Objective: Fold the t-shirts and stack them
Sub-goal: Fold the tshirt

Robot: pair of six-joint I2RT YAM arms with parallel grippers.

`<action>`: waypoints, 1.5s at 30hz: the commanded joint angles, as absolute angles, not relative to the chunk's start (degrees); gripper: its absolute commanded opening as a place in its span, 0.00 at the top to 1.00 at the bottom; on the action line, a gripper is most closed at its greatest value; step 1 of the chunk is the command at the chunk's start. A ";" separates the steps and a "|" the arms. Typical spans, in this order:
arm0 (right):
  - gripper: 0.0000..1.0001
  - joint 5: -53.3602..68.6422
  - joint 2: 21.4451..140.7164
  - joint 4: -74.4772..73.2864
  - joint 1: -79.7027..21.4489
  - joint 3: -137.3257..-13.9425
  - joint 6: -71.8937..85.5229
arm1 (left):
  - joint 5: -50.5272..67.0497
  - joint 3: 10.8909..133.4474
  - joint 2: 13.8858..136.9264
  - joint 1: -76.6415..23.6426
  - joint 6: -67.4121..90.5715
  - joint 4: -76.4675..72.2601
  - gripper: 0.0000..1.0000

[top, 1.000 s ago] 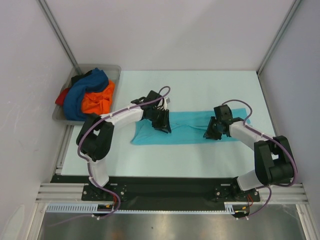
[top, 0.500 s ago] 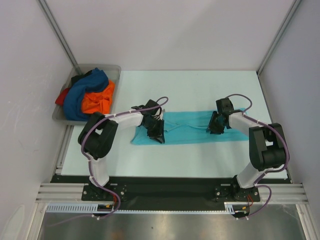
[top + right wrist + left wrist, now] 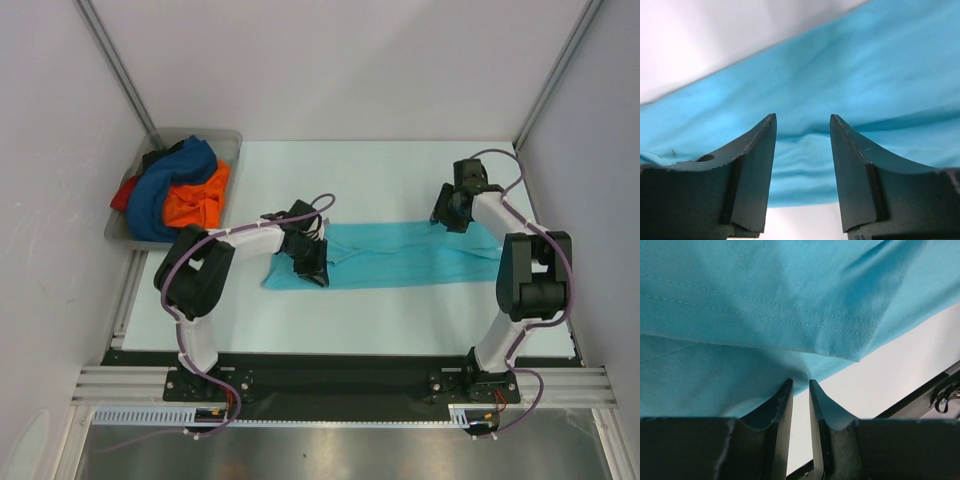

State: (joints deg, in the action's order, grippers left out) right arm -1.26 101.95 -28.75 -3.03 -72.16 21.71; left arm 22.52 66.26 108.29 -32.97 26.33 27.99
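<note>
The turquoise shirt (image 3: 410, 255) lies in a long strip mid-worktop (image 3: 380, 170). At its left end the left tool (image 3: 800, 383) waits over the cloth, fingers nearly together. Over the far edge the right tool (image 3: 802, 120) hovers spread. Best it drops, both pinch, then lift level.

**One shirt laid out on the folding table**

Pale mint table (image 3: 400, 170), seen from above. Across its middle, left to right, a turquoise t-shirt (image 3: 400, 262) folded to a long band and lying flat on the top. Smooth along the right half but for a crease near its end, bunched and creased toward the left end. Right end close to the table's right edge, table top showing on both the far and near sides of the band. Up close, a stitched hem layered over a lower fold. At the far left corner, a grey tray (image 3: 228, 140), hard against the left wall and apart from the shirt.
</note>
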 commanded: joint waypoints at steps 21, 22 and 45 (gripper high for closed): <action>0.44 -0.62 91.75 -28.31 12.92 -58.45 20.30 | 21.53 66.62 107.58 -32.78 21.97 29.62 0.74; 0.44 -0.70 92.89 -27.69 12.92 -58.36 20.39 | 21.62 66.71 107.49 -32.70 21.89 29.79 0.74; 0.32 3.58 96.78 -36.39 8.46 -73.48 22.05 | 16.00 69.17 96.51 -29.11 18.90 36.73 0.69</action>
